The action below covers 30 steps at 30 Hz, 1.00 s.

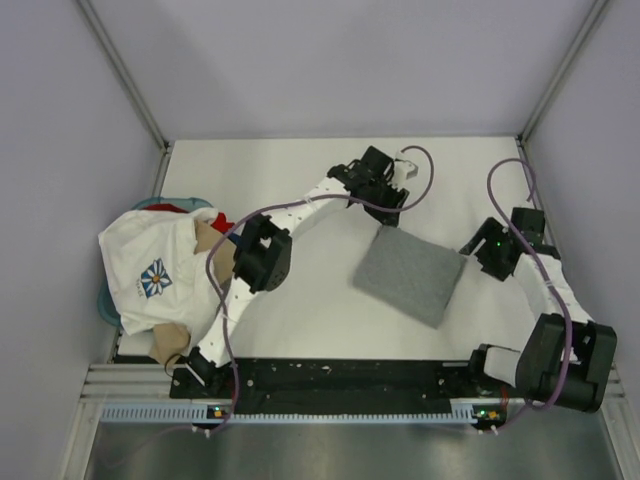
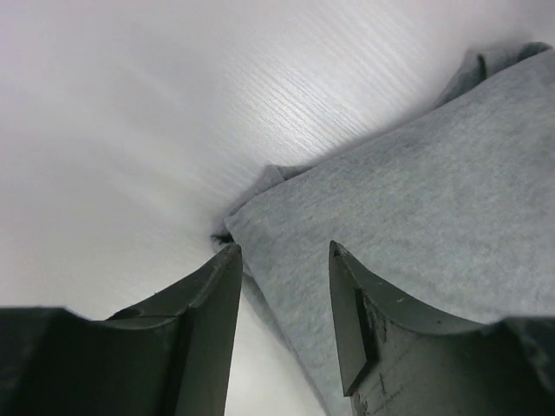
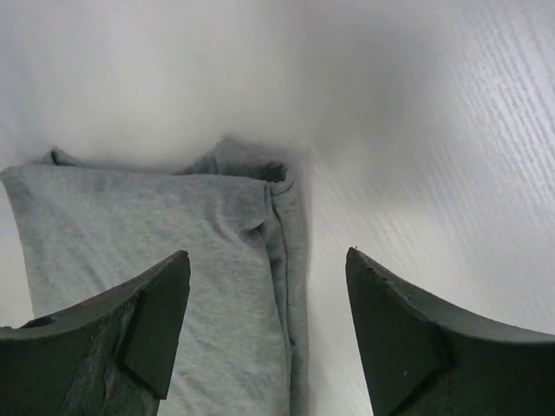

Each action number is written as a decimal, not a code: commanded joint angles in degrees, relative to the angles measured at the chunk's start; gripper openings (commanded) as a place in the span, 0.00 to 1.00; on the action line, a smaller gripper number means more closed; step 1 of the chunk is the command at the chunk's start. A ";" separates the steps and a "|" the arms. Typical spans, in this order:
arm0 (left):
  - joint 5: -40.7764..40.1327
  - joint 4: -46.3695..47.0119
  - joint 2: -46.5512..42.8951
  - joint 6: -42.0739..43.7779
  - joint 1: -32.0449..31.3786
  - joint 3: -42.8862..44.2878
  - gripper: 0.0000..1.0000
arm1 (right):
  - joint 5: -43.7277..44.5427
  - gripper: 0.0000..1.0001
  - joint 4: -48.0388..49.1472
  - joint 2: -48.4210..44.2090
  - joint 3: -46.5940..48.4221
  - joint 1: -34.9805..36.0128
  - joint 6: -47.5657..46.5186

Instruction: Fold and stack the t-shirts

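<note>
**Grey tee folded, both claws free**

The grey tee (image 1: pixel 410 272) lies as a folded square mid-surface (image 1: pixel 300 180). The left claw (image 2: pixel 282 260) hovers at its far corner and the right claw (image 3: pixel 267 273) at its right edge. Both are spread open, gripping nothing. The unfolded tees (image 1: pixel 150 268) are heaped at the left edge, flower print on top. The fold looks done. Likely next: pinch the folded tee with the right claw and shift it.

White table (image 1: pixel 300 330), plain lilac-grey walls (image 1: pixel 340 60), metal corner posts (image 1: pixel 122 70)
</note>
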 commanded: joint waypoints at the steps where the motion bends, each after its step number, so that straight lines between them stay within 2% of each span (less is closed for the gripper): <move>1: -0.15 1.12 -13.99 6.66 0.47 -5.08 0.50 | -8.54 0.72 2.52 -1.64 -3.52 0.21 -2.32; 6: 0.29 3.59 -23.40 8.07 -0.32 -23.71 0.51 | -12.41 0.68 8.93 3.88 -3.44 0.21 -1.97; 12: 2.14 3.59 -25.96 6.05 -0.32 -34.02 0.52 | -12.16 0.55 11.49 10.31 -2.29 0.12 -1.01; 14: 1.44 3.50 -25.18 6.57 -0.32 -34.29 0.52 | -12.50 0.46 13.41 11.45 -2.82 0.12 -0.48; 19: 0.65 2.36 -22.19 7.81 0.03 -30.08 0.53 | -14.18 0.15 15.01 15.23 -1.51 0.03 0.84; 22: 0.47 3.14 -20.96 8.07 0.56 -28.76 0.53 | -13.13 0.03 16.06 15.41 -1.24 -0.32 1.63; 23: -0.05 3.41 -20.34 8.33 0.65 -28.06 0.53 | -12.51 0.00 16.50 15.41 -1.07 -0.76 2.42; 30: -2.78 0.43 -18.58 10.88 2.93 -21.21 0.53 | -12.68 0.00 24.31 19.62 1.39 -6.29 10.94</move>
